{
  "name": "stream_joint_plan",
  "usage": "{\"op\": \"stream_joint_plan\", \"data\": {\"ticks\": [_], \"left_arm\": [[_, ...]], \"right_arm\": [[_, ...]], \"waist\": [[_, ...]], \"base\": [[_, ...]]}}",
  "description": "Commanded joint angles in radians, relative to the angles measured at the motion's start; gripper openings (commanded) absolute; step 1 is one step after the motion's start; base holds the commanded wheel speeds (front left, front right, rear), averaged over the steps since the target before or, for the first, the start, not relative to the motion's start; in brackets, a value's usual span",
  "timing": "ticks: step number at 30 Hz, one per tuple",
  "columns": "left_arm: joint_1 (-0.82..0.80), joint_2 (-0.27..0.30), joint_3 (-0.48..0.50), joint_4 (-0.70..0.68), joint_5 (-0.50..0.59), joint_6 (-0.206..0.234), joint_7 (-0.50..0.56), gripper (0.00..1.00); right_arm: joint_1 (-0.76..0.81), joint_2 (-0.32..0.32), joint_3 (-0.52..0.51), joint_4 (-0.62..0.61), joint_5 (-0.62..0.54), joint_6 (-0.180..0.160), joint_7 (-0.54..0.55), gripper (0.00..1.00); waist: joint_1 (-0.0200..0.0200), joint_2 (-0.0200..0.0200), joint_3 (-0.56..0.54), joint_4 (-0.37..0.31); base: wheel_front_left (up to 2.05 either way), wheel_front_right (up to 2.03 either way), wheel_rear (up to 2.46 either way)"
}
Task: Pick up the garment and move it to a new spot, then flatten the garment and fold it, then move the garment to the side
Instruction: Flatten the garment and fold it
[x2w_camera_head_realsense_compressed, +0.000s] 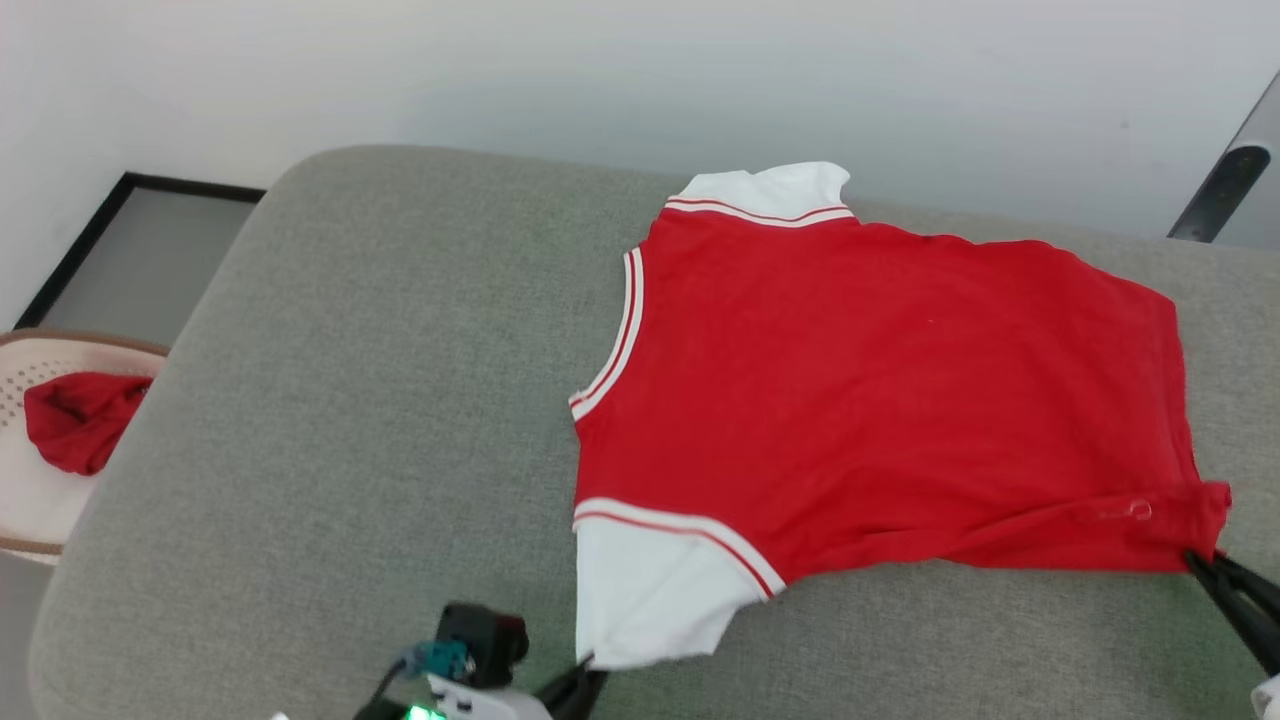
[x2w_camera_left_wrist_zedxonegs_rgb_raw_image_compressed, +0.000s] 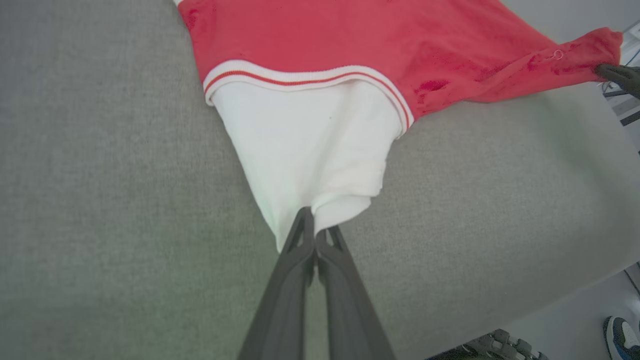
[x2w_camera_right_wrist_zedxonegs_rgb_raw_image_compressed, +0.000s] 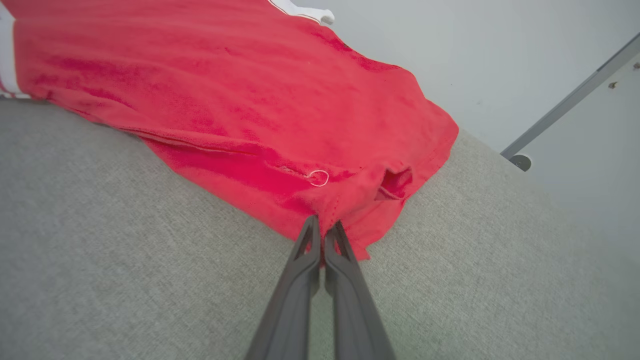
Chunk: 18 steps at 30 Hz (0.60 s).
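Left gripper (x2w_camera_left_wrist_zedxonegs_rgb_raw_image_compressed: 317, 222) clamped on the white sleeve (x2w_camera_left_wrist_zedxonegs_rgb_raw_image_compressed: 310, 150) edge; right gripper (x2w_camera_right_wrist_zedxonegs_rgb_raw_image_compressed: 326, 222) clamped on the red hem corner (x2w_camera_right_wrist_zedxonegs_rgb_raw_image_compressed: 360, 235). Jersey (x2w_camera_head_realsense_compressed: 880, 400) lies spread on the grey cushion (x2w_camera_head_realsense_compressed: 380, 400), near edge rumpled. Reads as the flatten step. Next: tension both corners outward, low, then release.

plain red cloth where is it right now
The plain red cloth lies at the head view's far left, inside a pale basket beside the grey cushion's left edge, well apart from the garment.
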Motion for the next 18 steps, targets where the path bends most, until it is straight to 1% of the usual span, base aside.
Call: {"op": "stream_joint_plan", "data": {"ticks": [1, 5, 8, 14, 17, 18], "left_arm": [[0.024, 0.003, -0.004, -0.015, -0.009, 0.020, 0.006, 0.00], [0.059, 0.016, -0.017, -0.064, -0.020, 0.060, 0.030, 0.00], [0.062, 0.041, -0.012, -0.113, -0.021, 0.090, 0.045, 0.00], [0.012, 0.146, 0.020, -0.259, 0.006, 0.166, 0.101, 0.00], [-0.046, 0.202, 0.024, -0.330, 0.043, 0.191, 0.156, 0.00], [-0.071, 0.210, 0.027, -0.350, 0.050, 0.194, 0.172, 0.00]], "right_arm": [[0.028, -0.002, -0.008, -0.011, 0.002, -0.001, -0.011, 0.00], [0.094, -0.011, -0.046, -0.036, 0.021, -0.001, -0.027, 0.00], [0.141, -0.002, -0.095, -0.053, 0.049, -0.001, -0.035, 0.00], [0.200, -0.012, -0.201, -0.084, 0.062, -0.001, -0.042, 0.00], [0.194, -0.014, -0.244, -0.093, 0.068, -0.001, -0.039, 0.00], [0.185, -0.009, -0.256, -0.093, 0.070, -0.001, -0.032, 0.00]], "waist": [[0.0000, -0.0001, 0.009, 0.005], [0.0000, -0.0001, 0.021, 0.006], [0.0000, -0.0001, 0.030, 0.002], [0.0000, -0.0001, 0.050, -0.012], [0.0000, -0.0001, 0.062, -0.022], [0.0000, -0.0001, 0.067, -0.025]], "base": [[0.00, 0.00, 0.00], [0.00, 0.00, 0.00], [0.00, 0.00, 0.00], [0.00, 0.00, 0.00], [0.00, 0.00, 0.00], [0.00, 0.00, 0.00]]}}
